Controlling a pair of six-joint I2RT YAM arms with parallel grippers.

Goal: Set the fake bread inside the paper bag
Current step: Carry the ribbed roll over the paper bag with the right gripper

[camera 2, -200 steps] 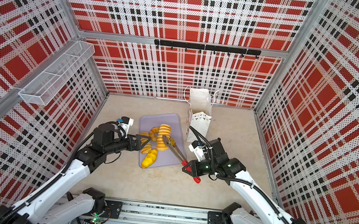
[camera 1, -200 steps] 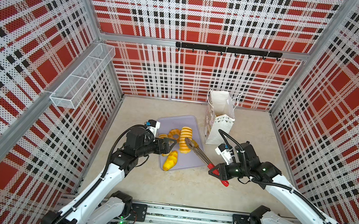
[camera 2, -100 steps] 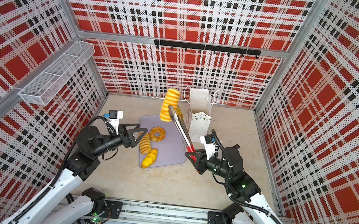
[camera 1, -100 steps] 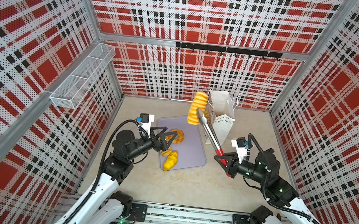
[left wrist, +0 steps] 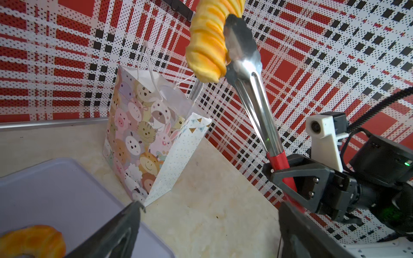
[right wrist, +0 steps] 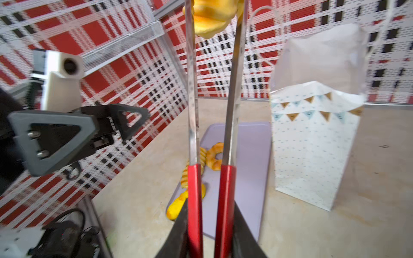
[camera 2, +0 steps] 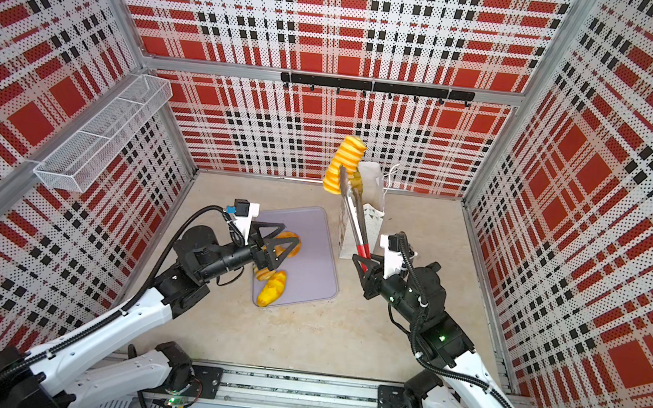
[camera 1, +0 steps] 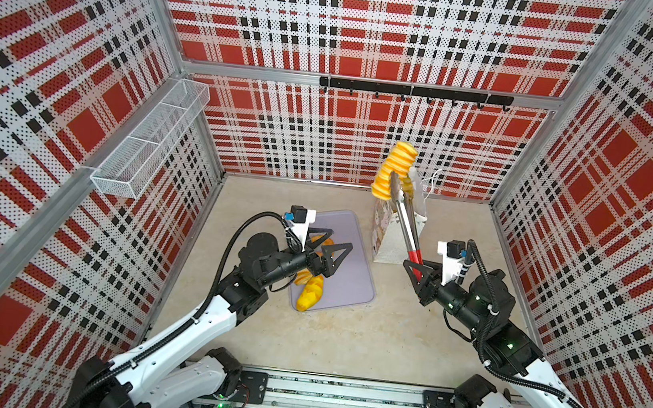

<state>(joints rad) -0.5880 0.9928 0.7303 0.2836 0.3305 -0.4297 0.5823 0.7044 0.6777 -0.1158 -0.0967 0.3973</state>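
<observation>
Both top views show the right gripper (camera 1: 417,266) clamped narrow on the red handles of the tongs (camera 1: 404,218), which slant up and away from it toward the back wall. The metal tips of the tongs pinch a ribbed orange loaf (camera 1: 393,171) near its lower end, and the loaf stands almost upright in the air. It is higher than the rim of the bag (camera 1: 389,243) and not inside it. In the left wrist view its lower end hangs above the bag's open mouth, clear of the paper.

The bag stands upright on the counter (camera 1: 342,341) near the back wall, just beside the far right corner of the tray (camera 1: 353,283), its cartoon-animal side toward the tray.

The left gripper (camera 1: 332,244) hovers over the tray with its jaws spread wide and nothing between them. Three breads lie on the tray's left part: a doughnut (right wrist: 215,156), a striped roll (right wrist: 202,156) touching it, and a yellow bun (camera 1: 310,293) at the near edge, partly over the rim. The left arm hides part of them in both top views.
</observation>
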